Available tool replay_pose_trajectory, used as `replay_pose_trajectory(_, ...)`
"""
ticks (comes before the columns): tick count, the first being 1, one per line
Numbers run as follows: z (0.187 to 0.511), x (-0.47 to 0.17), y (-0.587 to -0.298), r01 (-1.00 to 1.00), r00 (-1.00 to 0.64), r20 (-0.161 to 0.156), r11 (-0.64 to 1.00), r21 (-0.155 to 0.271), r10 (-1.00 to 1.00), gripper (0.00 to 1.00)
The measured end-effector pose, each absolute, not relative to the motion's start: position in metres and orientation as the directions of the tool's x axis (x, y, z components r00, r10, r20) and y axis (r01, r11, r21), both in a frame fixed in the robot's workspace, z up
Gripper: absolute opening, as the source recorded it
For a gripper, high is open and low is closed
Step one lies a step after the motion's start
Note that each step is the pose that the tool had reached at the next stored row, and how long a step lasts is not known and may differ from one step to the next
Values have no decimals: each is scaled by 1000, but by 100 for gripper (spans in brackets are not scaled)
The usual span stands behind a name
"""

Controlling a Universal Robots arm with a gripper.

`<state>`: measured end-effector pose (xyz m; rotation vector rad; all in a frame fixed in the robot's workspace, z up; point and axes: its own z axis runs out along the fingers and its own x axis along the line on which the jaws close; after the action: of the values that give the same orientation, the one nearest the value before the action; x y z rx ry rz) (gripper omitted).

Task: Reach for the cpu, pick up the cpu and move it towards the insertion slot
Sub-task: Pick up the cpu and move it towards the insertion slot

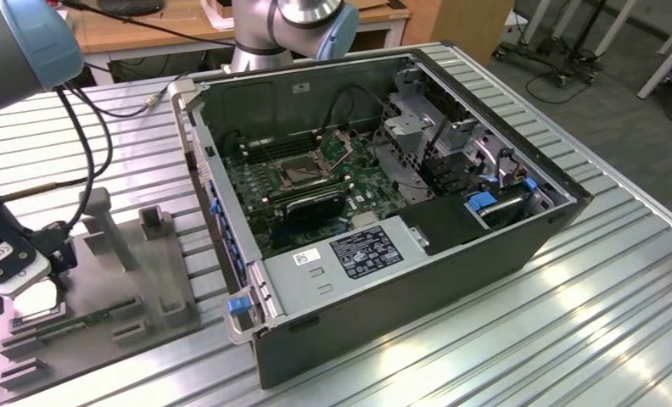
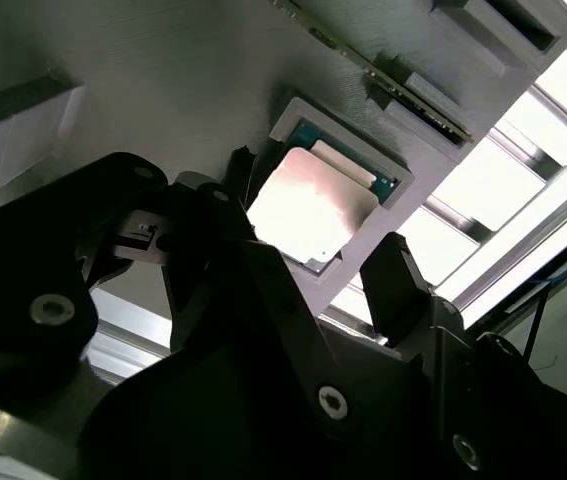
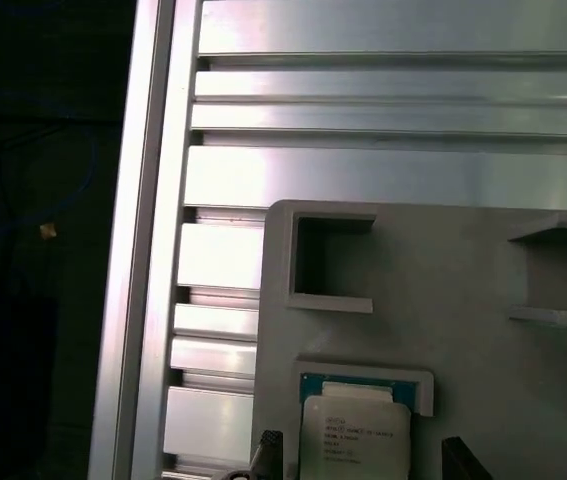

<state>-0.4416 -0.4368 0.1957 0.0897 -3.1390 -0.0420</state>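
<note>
Silvery cpu lies in the grey fixture on the table, well apart from the insertion slot. Gripper released, jaws straddling it. Best approach, imo: centre up, keep level & pinch the edges gently.

Robotics lab: robot arm, slotted alu bench, open PC case.

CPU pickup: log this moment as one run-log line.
phase: reach | end effector: open, flanking cpu | cpu: seated in grey fixture
</note>
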Motion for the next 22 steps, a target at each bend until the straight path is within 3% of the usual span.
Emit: replay_pose_trajectory(22, 179, -441, -433, -16, -1000, 1, 1000, 20, -16, 71)
